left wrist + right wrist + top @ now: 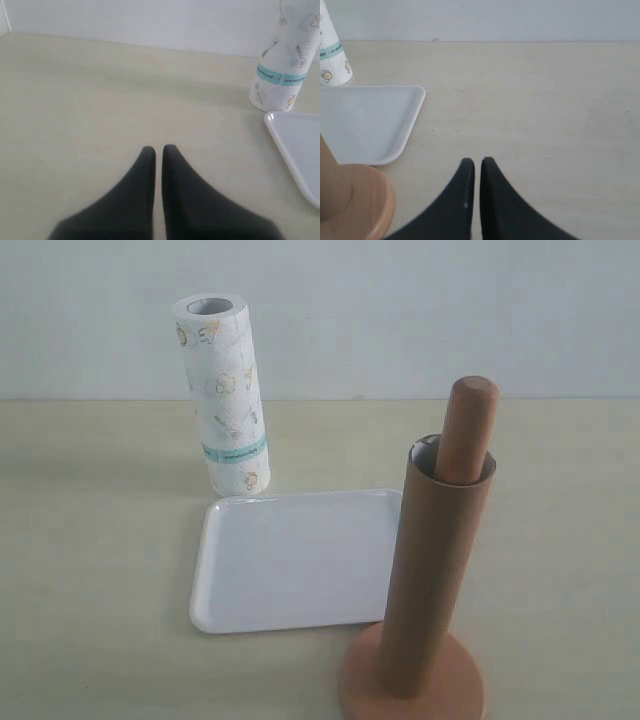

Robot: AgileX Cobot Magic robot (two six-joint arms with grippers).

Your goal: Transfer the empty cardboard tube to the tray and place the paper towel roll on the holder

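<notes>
The left end effector [158, 149] and right end effector [477, 162] are shown pressed together, empty; the long brown cardboard tube [435, 570], sleeved over the orange-brown wooden holder [465, 680] beside the right one, is best lifted straight upward.

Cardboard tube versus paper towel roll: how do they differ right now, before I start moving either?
The cardboard tube is plain brown; the paper towel roll is white with small printed drawings and a teal band. The tube sits over the post of the holder, whose rounded top sticks out of it; the roll stands free on the table, just beyond the tray in the exterior view. Both are upright, hollow cylinders with open tops.
</notes>
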